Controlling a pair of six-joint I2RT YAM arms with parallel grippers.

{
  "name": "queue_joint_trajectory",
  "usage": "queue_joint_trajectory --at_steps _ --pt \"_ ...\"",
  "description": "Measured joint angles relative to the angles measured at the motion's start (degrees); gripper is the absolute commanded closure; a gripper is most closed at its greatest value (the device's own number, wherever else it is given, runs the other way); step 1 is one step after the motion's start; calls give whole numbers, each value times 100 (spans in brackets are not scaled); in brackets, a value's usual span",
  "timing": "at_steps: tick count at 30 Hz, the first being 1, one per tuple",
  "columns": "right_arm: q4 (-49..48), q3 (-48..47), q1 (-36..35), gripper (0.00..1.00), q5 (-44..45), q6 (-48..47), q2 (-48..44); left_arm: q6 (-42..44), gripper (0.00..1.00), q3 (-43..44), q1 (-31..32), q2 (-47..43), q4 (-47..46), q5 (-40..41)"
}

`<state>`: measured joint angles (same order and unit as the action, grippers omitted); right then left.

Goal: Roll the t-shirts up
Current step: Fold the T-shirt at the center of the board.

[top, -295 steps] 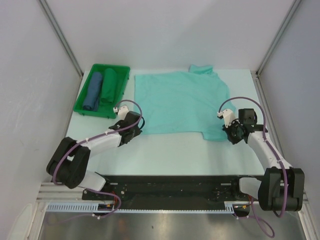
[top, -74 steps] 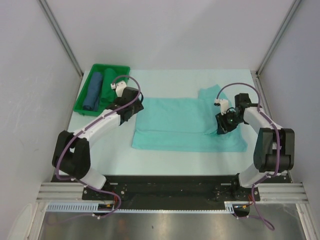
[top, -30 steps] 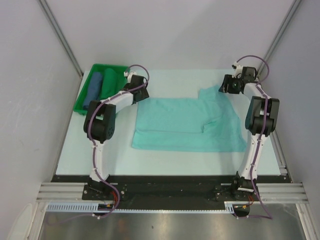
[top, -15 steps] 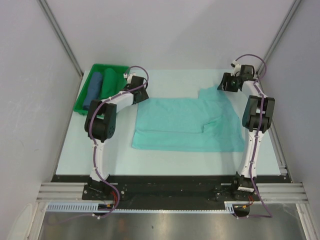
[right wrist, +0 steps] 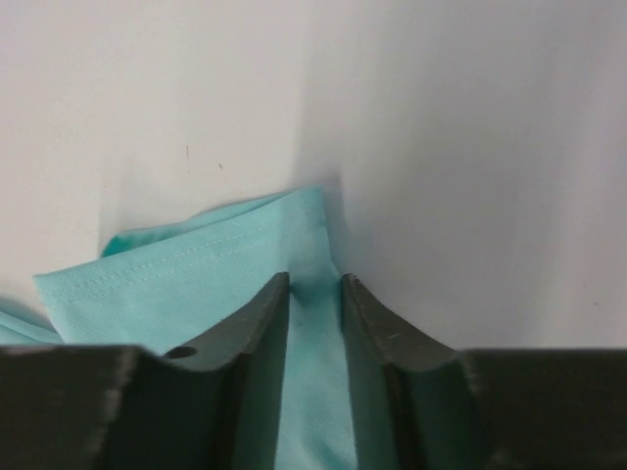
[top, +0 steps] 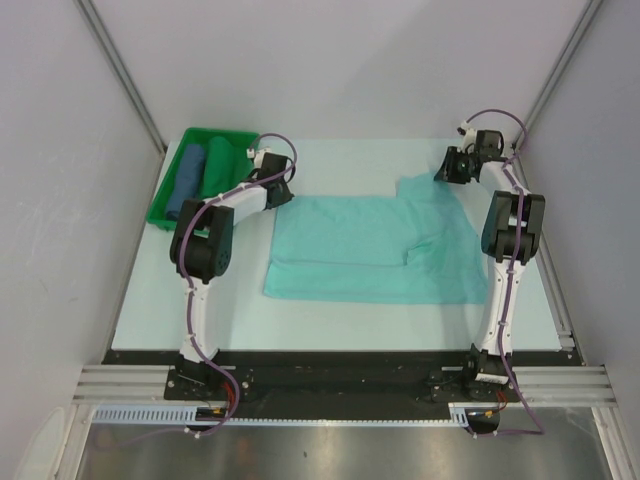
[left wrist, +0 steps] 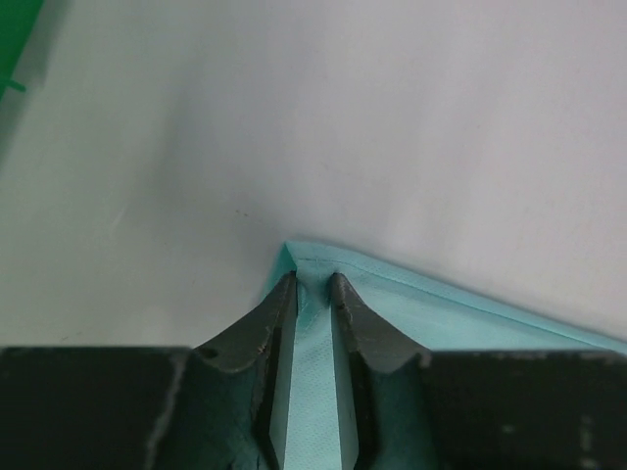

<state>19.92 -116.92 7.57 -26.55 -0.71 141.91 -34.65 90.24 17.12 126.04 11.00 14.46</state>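
Surface: pale matte table (top: 350, 320), plain white walls around it.
Task item: light turquoise short-sleeved t-shirt (top: 360, 245) of thin cloth, folded flat at table centre, sleeve projecting toward 1 o'clock.
Left gripper (top: 283, 190): at the shirt's 11 o'clock corner; dark fingers (left wrist: 279, 308) narrowed with cloth between them; a firm pinch cannot be confirmed.
Right gripper (top: 443, 170): at the 1 o'clock sleeve hem; same state, grip uncertain.
Storage: green plastic tray (top: 165, 190) at 10 o'clock, holding a blue cloth roll (top: 187, 185) beside a dark green cloth roll (top: 215, 168).
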Motion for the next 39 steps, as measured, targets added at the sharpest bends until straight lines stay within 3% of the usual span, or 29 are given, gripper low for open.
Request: queue_joint_trajectory --at_steps 2,6,7,9,11,14,29,39 --pt "20 0 0 83 -11 50 2 0 79 0 -2 0 -22 -9" --pt "42 0 -2 94 -46 118 2 9 80 0 -2 0 -94 -13" --pt "42 0 -2 96 -55 120 2 11 72 0 -2 0 -127 -13" --pt "42 0 -7 97 -74 129 2 17 66 -15 -2 -2 -221 -17" --pt "42 0 -13 98 -92 136 2 46 50 -46 -2 -4 -310 -17" --pt "44 0 -20 99 -96 138 2 103 41 -120 -4 -28 -352 31" --pt "42 83 -109 99 -96 118 -20 166 66 170 -175 -28 -313 26" --pt "79 136 -109 99 -96 116 -90 146 63 269 -177 127 -181 -15"
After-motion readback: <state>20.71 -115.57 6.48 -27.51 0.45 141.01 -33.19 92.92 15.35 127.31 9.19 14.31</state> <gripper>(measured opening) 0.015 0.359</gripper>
